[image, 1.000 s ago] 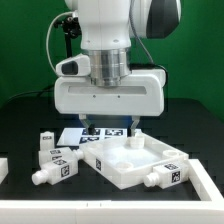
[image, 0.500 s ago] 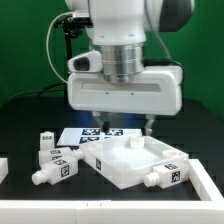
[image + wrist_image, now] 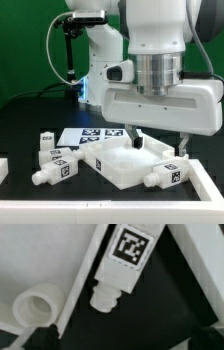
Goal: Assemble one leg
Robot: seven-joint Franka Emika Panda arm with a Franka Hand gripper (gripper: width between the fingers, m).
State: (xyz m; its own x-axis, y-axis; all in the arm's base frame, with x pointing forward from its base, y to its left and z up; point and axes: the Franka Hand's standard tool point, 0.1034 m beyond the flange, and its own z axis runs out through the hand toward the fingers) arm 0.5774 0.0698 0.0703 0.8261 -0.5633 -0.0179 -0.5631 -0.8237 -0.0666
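Note:
A white leg (image 3: 165,177) with a black-and-white tag lies against the front right edge of the large white tabletop (image 3: 118,165). My gripper (image 3: 160,141) hangs open and empty just above it. In the wrist view the leg (image 3: 125,258) lies with its narrower stub end (image 3: 103,300) pointing toward the gap between my dark fingertips (image 3: 40,336), beside the tabletop (image 3: 40,263) and one of its corner holes (image 3: 35,308). My gripper (image 3: 125,339) touches nothing. Three more legs (image 3: 55,160) lie in a group at the exterior view's left.
The marker board (image 3: 92,133) lies behind the tabletop. A white part (image 3: 3,168) shows at the exterior view's left edge and another (image 3: 208,185) at its right edge. The table is black; a stand with cables (image 3: 68,50) rises at the back.
My gripper has moved toward the exterior view's right, from over the marker board and the tabletop's back to over the tabletop's right side and the leg beside it. Nothing was grasped.

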